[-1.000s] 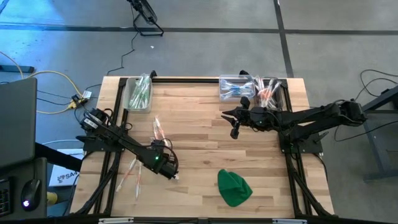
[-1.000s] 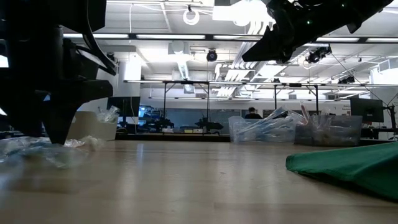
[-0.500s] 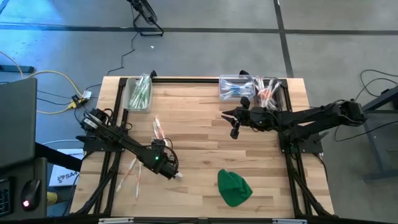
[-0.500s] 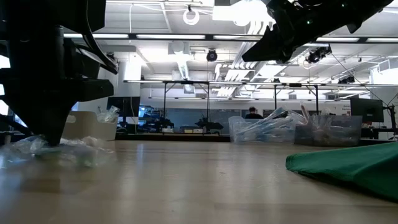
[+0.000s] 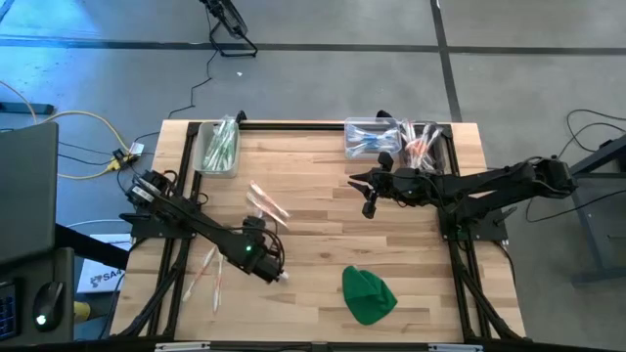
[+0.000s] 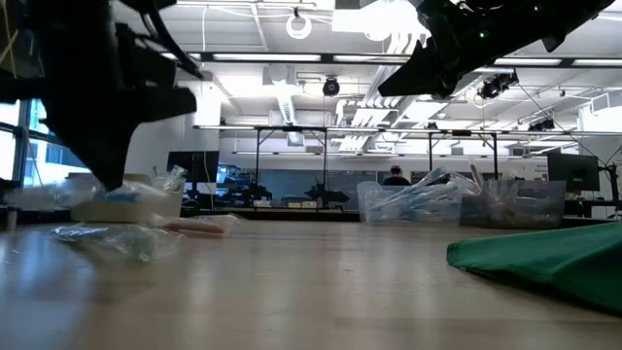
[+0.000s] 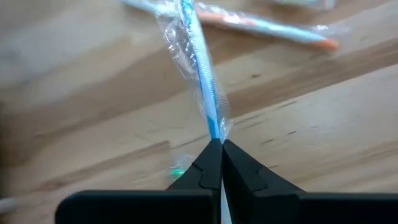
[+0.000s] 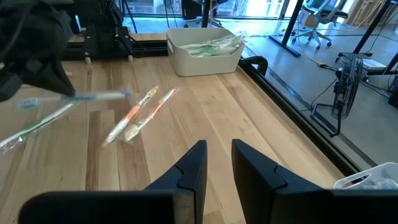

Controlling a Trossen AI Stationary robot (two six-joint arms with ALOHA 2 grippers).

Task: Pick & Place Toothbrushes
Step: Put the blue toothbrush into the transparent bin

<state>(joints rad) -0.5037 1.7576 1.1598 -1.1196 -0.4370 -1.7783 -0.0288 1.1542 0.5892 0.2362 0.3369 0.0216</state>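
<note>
The left gripper (image 7: 221, 144) is clenched on a blue toothbrush (image 7: 200, 68), pinching it near its middle between its dark fingers (image 7: 205, 168). The brush is a thin, pale stick with a blue streak along it, sealed in a crinkled clear wrapper that flares out along its length. In the low view it hangs a little above the table (image 5: 323, 196) under the left gripper (image 6: 107, 185), on the near left part of the tabletop.

Just beyond it, two more wrapped toothbrushes (image 5: 266, 202) lie flat on the wood, pale with orange ends, angled side by side. Another pair (image 5: 207, 274) lies nearer the left edge, long and whitish.

A white bin (image 5: 218, 147) at the far left corner holds green-tinted brushes. Clear bins (image 5: 396, 139) at the far right hold blue and orange ones.

The right gripper (image 5: 369, 207) hovers over the far right half of the table, its fingers (image 8: 189, 168) slightly parted and holding nothing.

A green cloth (image 5: 368, 294) lies near the front edge, right of centre.
</note>
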